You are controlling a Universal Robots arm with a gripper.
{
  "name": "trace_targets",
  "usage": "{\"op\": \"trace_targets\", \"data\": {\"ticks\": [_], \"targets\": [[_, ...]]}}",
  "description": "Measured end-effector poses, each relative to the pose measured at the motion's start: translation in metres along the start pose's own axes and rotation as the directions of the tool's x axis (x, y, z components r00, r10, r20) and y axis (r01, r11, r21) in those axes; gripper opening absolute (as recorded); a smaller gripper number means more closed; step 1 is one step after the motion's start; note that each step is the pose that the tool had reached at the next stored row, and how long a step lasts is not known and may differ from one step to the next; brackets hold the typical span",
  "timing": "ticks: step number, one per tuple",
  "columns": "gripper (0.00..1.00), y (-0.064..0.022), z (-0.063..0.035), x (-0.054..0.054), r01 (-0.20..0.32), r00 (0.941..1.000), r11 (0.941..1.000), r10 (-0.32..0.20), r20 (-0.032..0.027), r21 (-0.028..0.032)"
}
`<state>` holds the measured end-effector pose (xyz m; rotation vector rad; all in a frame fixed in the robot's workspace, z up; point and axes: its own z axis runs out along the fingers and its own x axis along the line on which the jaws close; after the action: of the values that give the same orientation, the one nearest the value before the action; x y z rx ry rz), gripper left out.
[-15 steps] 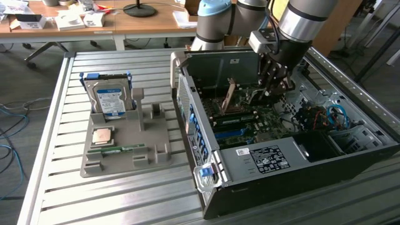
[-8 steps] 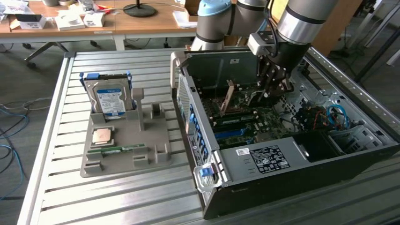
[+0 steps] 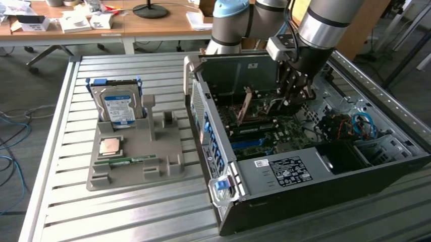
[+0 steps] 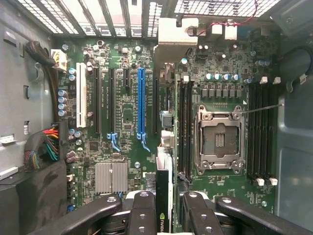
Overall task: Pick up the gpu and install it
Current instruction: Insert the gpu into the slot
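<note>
Black two-finger gripper [image 4: 168, 210] is found clamped on the gpu [image 4: 164, 183], a thin flat card w/ dark edge, held edge-on betw. the fingers [image 4: 142, 208]. Card is held inside the open dark metal PC case [image 3: 323, 171], over the green motherboard [image 4: 127, 112], near the long blue slot [image 4: 141, 103]. Contact w/ board cannot be told.
</note>
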<state>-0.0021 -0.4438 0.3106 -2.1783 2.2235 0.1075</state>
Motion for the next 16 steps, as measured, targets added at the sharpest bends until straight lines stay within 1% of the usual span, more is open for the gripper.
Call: {"op": "trace_targets", "data": {"ticks": [10, 16], "targets": [[0.26, 0.0096, 0.0005, 0.000, 0.000, 1.0000, 1.0000, 0.000, 0.0003, 0.0001], [0.26, 0.0111, 0.0005, 0.000, 0.000, 1.0000, 1.0000, 0.000, 0.0003, 0.0000]]}}
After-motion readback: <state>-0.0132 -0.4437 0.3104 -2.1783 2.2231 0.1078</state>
